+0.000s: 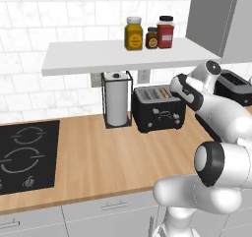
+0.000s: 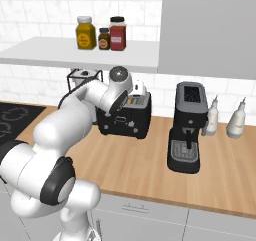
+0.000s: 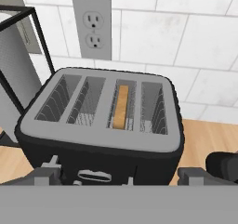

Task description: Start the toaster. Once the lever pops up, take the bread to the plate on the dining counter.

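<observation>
On the wall counter, the toaster stands against the tiled wall just beside the paper towel holder, close to the outlet, which probably explains its spot. The bread sits edge-up in the third slot from the left in the hand view, low enough that only its tan crust shows, so it looks to be toasting, the lever already down. From the right base view the coffee machine stands at about three o'clock from the toaster. The arm reaches forward with the hand pitched down over the toaster's front edge, the gripper spread wide and holding nothing.
</observation>
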Controlling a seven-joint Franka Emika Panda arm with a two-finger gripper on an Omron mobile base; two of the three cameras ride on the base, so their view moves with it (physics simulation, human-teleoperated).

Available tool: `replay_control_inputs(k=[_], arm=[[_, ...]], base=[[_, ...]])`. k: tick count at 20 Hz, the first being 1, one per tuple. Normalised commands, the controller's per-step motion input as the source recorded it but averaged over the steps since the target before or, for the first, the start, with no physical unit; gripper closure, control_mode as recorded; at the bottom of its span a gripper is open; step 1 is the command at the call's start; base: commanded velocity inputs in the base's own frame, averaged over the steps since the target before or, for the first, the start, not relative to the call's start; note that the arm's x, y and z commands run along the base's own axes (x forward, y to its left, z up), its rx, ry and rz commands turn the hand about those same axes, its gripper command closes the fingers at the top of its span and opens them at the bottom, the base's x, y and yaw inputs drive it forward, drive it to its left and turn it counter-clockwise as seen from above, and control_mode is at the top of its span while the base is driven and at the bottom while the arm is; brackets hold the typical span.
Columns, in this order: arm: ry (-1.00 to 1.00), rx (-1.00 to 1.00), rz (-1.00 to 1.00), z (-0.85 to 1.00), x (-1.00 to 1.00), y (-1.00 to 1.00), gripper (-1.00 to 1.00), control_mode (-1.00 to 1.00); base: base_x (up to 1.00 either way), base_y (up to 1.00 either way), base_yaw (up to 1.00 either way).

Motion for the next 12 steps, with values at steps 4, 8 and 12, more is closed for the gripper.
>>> replay_control_inputs(k=[4,8,12], arm=[[0.0,0.0,0.0,0.0,0.0,0.0,-1.0,-1.0],[0.0,0.0,0.0,0.0,0.0,0.0,-1.0,-1.0],[0.0,0.0,0.0,0.0,0.0,0.0,-1.0,-1.0]], base=[[0.0,0.0,0.0],[0.0,0.0,0.0],[0.0,0.0,0.0]])
